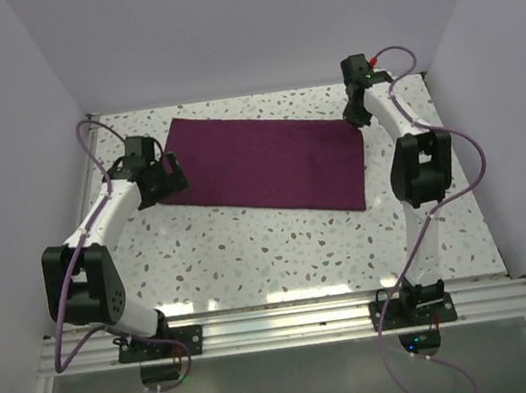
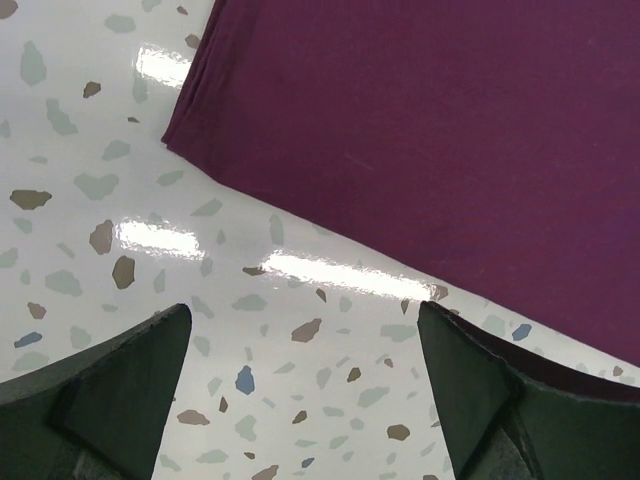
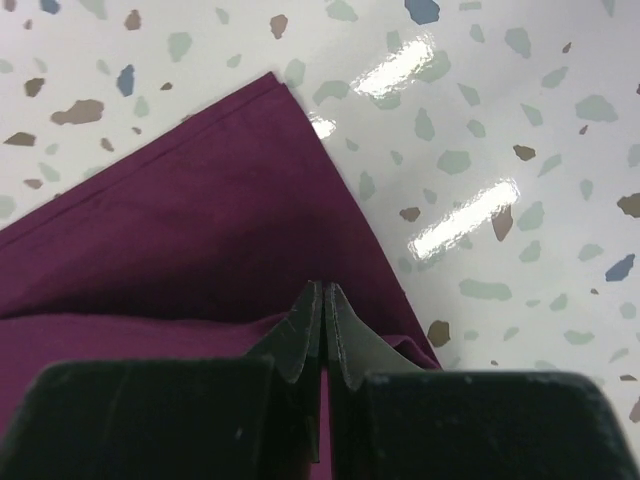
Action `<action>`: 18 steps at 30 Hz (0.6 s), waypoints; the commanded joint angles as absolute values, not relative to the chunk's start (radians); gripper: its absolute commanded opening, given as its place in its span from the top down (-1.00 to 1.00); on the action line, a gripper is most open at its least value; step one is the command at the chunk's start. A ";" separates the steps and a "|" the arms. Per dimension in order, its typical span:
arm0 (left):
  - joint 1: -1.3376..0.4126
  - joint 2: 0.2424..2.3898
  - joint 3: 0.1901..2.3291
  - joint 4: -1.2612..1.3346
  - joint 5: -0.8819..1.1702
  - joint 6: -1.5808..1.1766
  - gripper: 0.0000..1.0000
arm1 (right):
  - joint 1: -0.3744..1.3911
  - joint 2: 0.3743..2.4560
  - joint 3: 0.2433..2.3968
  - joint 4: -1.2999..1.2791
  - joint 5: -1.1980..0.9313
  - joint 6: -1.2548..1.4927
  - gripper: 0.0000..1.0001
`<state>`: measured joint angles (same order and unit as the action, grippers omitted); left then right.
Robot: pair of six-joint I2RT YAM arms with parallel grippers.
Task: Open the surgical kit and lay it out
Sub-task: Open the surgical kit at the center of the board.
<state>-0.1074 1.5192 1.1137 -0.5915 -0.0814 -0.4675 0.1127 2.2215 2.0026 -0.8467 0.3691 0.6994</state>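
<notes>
**Here, the wrap lies folded between the two arms**

Overhead, we see the dark maroon rectangular cloth wrap [image 1: 268, 162] lying flat on the white speckled terrazzo-pattern table [image 1: 252, 256], in the far half of the surface towards 12 o'clock. Its long side runs from 9 to 3 o'clock, tilted a little so that the right end sits nearer the arm bases. At its corners the wrist views show stacked edges, so the cloth is in layers.

The left gripper [image 1: 159, 176] sits at the wrap's 9 o'clock end. In its wrist view its black fingers [image 2: 130, 390] are spread wide apart and hold nothing. Bare table shows between them, and the wrap's corner lies beyond them towards 12 o'clock. The finger at 5 o'clock overlaps the cloth's near edge; we cannot tell whether it touches.

The right gripper [image 1: 360, 111] is at the wrap's 2 o'clock corner. Its wrist view shows the two fingertips [image 3: 300, 335] pressed together with no gap, right over the cloth's edge. We cannot tell whether any fabric is caught between them.
</notes>
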 commanded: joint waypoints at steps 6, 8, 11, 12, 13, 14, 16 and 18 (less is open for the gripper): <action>-0.112 1.496 1.160 -0.565 -0.041 -0.443 -0.99 | 0.161 2.088 1.984 -0.934 0.407 0.690 1.00; -0.110 1.491 1.167 -0.566 -0.035 -0.443 -0.99 | 0.195 2.056 1.967 -0.933 0.384 0.686 1.00; -0.107 1.482 1.204 -0.584 -0.038 -0.448 -0.99 | 0.270 1.988 1.924 -0.940 0.313 0.678 1.00; -0.106 1.477 1.233 -0.597 -0.040 -0.449 -0.99 | 0.296 1.968 1.889 -0.945 0.276 0.673 1.00; -0.103 1.474 1.247 -0.601 -0.044 -0.451 -0.99 | 0.351 1.938 1.867 -0.951 0.252 0.666 1.00; -0.101 1.467 1.277 -0.609 -0.049 -0.460 -0.99 | 0.380 1.880 1.805 -0.948 0.209 0.637 1.00; -0.100 1.459 1.310 -0.615 -0.064 -0.468 -0.99 | 0.471 1.798 1.728 -0.976 0.149 0.624 1.00; -0.100 1.459 1.369 -0.640 -0.081 -0.486 -1.00 | 0.549 1.653 1.574 -1.017 0.117 0.614 1.00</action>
